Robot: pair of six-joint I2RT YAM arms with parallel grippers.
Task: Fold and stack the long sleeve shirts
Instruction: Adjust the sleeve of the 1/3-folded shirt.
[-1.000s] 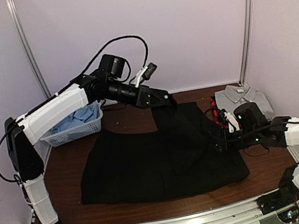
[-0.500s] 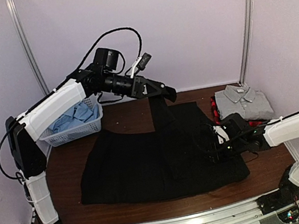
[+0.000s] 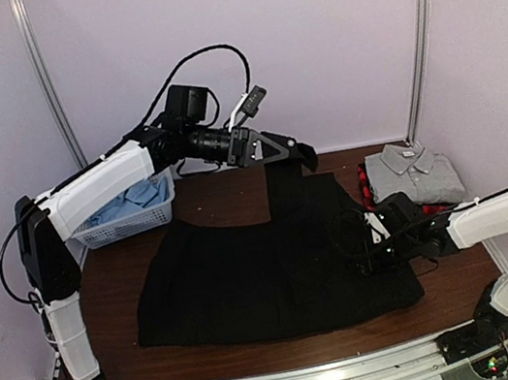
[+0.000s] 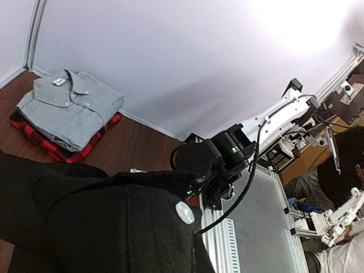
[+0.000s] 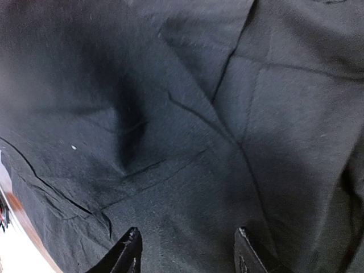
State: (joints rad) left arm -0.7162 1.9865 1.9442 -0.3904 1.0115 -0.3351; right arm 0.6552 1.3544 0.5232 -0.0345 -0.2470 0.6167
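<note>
The left gripper (image 3: 305, 156) is clamping a raised sleeve (image 3: 279, 190) of the black shirt (image 3: 241, 281) while the right gripper (image 5: 187, 232) is hovering half-open over it, holding nothing.

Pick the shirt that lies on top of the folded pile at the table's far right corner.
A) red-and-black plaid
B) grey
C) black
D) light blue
B: the grey shirt lies folded, collar showing, on the red-and-black plaid shirt, whose edge shows beneath it.
</note>
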